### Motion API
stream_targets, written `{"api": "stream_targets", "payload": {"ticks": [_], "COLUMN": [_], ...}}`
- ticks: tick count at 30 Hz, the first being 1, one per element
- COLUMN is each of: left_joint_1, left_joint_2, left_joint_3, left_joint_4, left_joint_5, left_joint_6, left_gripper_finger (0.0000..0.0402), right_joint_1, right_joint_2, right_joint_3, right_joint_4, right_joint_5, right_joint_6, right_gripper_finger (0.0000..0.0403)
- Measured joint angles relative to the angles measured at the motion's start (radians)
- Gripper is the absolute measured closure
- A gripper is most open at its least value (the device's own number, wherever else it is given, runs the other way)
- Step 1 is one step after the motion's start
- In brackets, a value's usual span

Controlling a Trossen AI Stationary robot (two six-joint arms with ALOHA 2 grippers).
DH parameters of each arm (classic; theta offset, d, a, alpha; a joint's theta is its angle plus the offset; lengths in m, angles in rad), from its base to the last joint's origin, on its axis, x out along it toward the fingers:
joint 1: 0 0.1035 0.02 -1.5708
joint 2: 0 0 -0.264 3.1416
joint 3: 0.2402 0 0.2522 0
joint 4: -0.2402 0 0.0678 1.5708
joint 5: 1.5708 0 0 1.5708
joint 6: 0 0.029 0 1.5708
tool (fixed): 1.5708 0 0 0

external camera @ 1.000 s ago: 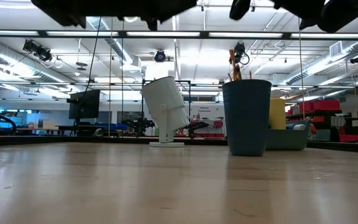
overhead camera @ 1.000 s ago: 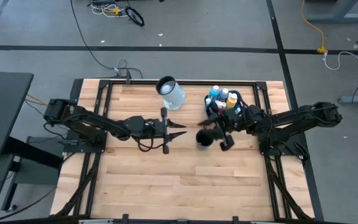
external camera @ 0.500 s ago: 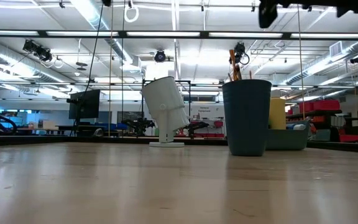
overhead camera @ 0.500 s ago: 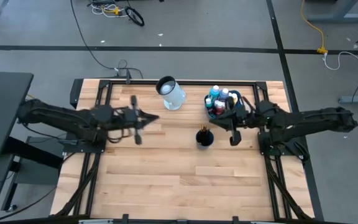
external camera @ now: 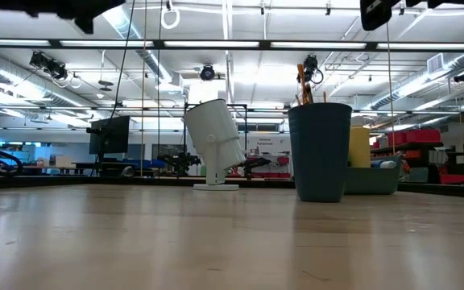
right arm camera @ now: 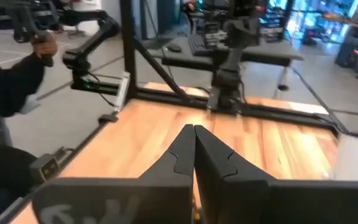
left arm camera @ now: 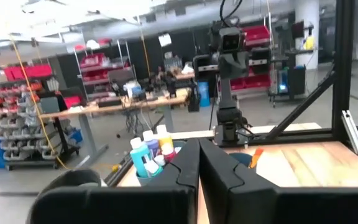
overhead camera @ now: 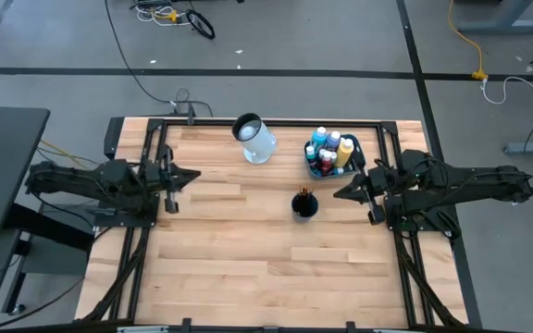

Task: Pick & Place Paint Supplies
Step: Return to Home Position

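High view shows both arms drawn in toward their own table edges. The left gripper (overhead camera: 191, 174) sits over the left side of the table (overhead camera: 248, 268), and the right gripper (overhead camera: 340, 193) hangs just right of the blue cup (overhead camera: 304, 205). In each wrist view the two fingers meet with nothing between them, so both grippers are closed and empty.

The paintbrushes (overhead camera: 303, 195) stand in the cup with their handles poking above its rim. The paint bottles (overhead camera: 329, 146) are packed upright in the teal tub (overhead camera: 309, 159) toward the far right of the table, with the pale jug (overhead camera: 254, 138) leaning to their left.

Sorting looks finished, so the danger now lies in the trip home. The right arm is the worry (it sits close to both cup and tub). A low or wide swing could catch the brush handles and tip the cup, or nudge the tub and topple bottles. The left arm is well apart from everything.
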Motion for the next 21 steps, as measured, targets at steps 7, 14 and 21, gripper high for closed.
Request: {"api": "stream_targets", "payload": {"ticks": [7, 14, 21], "left_joint_1": [0.0, 0.0, 0.0], "left_joint_2": [-0.27, -0.377, -0.367], "left_joint_3": [-0.161, -0.208, -0.209], "left_joint_4": [0.016, -0.02, -0.036], "left_joint_5": [0.0, 0.004, 0.034], "left_joint_6": [0.044, 0.07, 0.092], "left_gripper_finger": [0.0393, 0.0383, 0.0396], "right_joint_1": [-0.001, 0.001, 0.0], "right_joint_2": [-0.062, -0.138, -0.279], "right_joint_3": [-0.001, -0.123, -0.302], "right_joint_4": [-0.081, 0.012, 0.126], "right_joint_5": [0.148, 0.111, 0.121], "right_joint_6": [-0.001, 0.037, 0.042], "right_gripper_finger": [0.04, 0.0402, 0.0402]}}
